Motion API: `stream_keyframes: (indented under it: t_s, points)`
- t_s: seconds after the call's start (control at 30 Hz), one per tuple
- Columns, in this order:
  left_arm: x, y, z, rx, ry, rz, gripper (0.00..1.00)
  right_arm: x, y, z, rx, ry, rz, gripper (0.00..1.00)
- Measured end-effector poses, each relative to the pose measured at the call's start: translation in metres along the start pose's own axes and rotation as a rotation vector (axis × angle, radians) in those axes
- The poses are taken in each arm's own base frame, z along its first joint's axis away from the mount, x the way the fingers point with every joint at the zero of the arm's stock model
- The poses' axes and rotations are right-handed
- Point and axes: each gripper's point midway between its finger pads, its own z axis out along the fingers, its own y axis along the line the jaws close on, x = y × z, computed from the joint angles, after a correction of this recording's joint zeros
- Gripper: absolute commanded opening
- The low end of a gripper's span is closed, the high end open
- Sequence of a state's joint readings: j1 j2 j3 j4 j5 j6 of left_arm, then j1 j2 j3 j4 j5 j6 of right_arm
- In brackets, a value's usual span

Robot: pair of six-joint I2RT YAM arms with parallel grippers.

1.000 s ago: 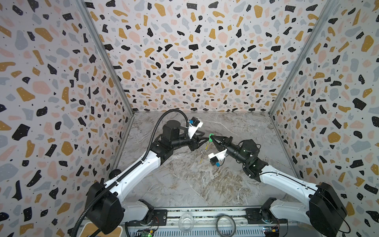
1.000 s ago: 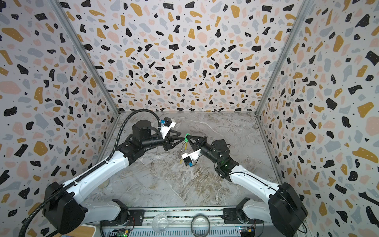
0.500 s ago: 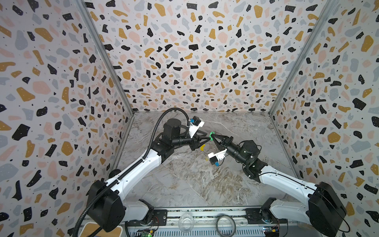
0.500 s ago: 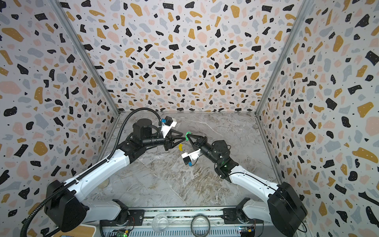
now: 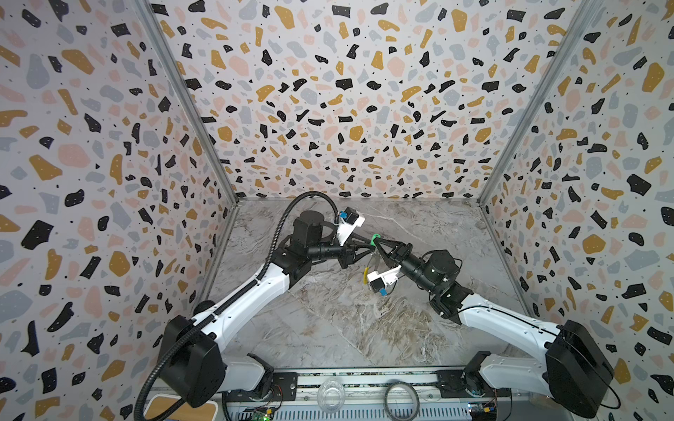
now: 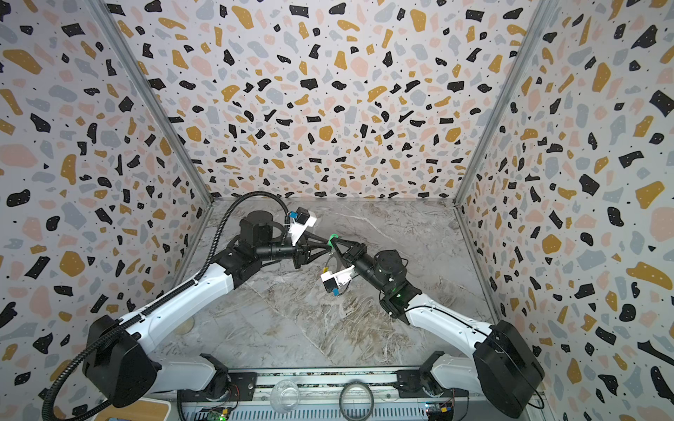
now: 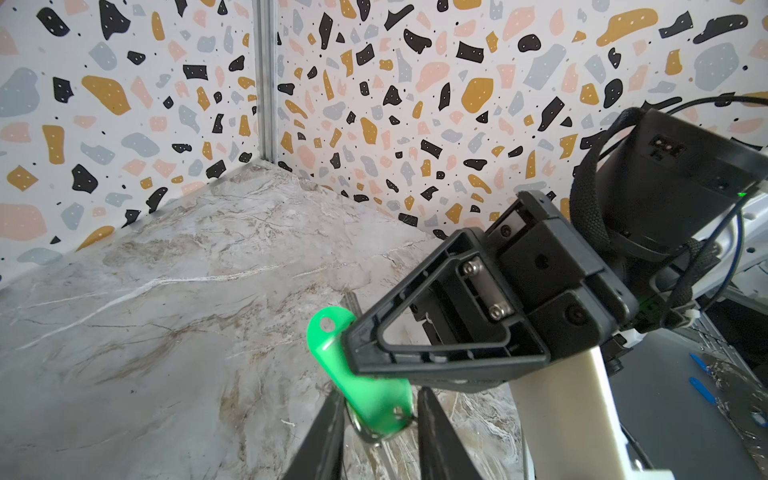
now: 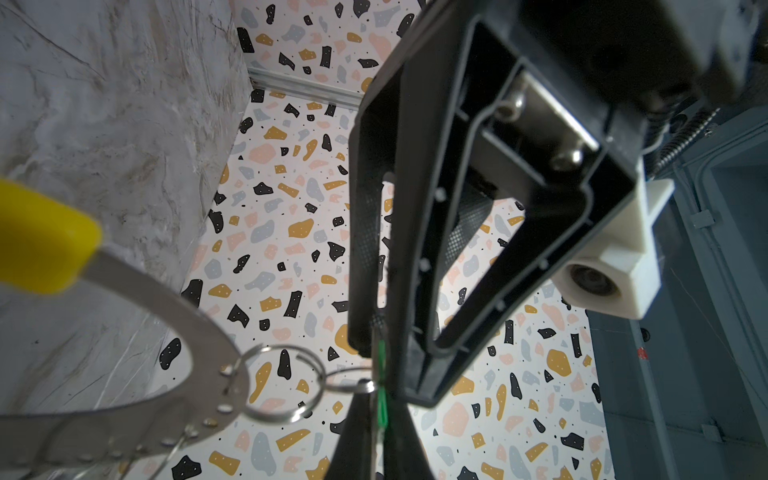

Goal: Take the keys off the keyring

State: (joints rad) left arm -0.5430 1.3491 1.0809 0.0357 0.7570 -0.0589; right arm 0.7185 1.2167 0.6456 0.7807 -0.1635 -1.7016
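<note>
Over veined marble (image 5: pixel 328 320), glossy green tag (image 7: pixel 365 390), flat silvery keyring (image 8: pixel 178 309)

The keyring (image 8: pixel 195 328) runs off the edge, its yellow sleeve (image 8: pixel 41 241) blurred.

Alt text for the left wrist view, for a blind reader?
The right gripper clamps a green key tag above the marble table, and the fingers of the left gripper flank the tag's lower end. Behind stand speckled walls.
</note>
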Motion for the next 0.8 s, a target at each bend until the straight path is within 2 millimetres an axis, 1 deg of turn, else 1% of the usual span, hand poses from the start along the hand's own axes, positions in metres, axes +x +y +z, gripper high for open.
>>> stream_keyframes:
  t_s: [0.1,0.23,0.37,0.43,0.53,0.6,0.73,0.8]
  points:
    - [-0.001,0.001,0.001,0.008,-0.005,-0.007,0.24,0.000,-0.001,0.000,0.003,0.000,-0.010,0.00]
    - [-0.004,0.002,0.001,0.017,-0.011,-0.014,0.23,0.000,-0.002,0.000,0.008,0.003,-0.018,0.00]
    - [-0.004,0.002,0.002,0.023,-0.011,-0.016,0.32,0.001,-0.003,0.000,0.010,0.008,-0.018,0.00]
    - [-0.004,0.003,0.002,0.015,-0.010,-0.001,0.38,0.002,-0.001,0.000,0.004,0.015,-0.017,0.00]
    - [-0.007,0.007,-0.002,-0.028,-0.018,0.041,0.42,0.003,0.007,0.001,-0.031,0.024,-0.008,0.00]
    - [-0.011,0.007,-0.009,-0.070,-0.040,0.079,0.43,0.003,0.013,0.002,-0.062,0.030,0.002,0.00]
    - [-0.015,0.001,-0.026,-0.154,-0.099,0.165,0.47,0.007,0.019,0.004,-0.118,0.046,0.030,0.00]
    - [-0.015,-0.005,-0.028,-0.181,-0.110,0.212,0.48,0.009,0.020,0.006,-0.152,0.054,0.053,0.00]
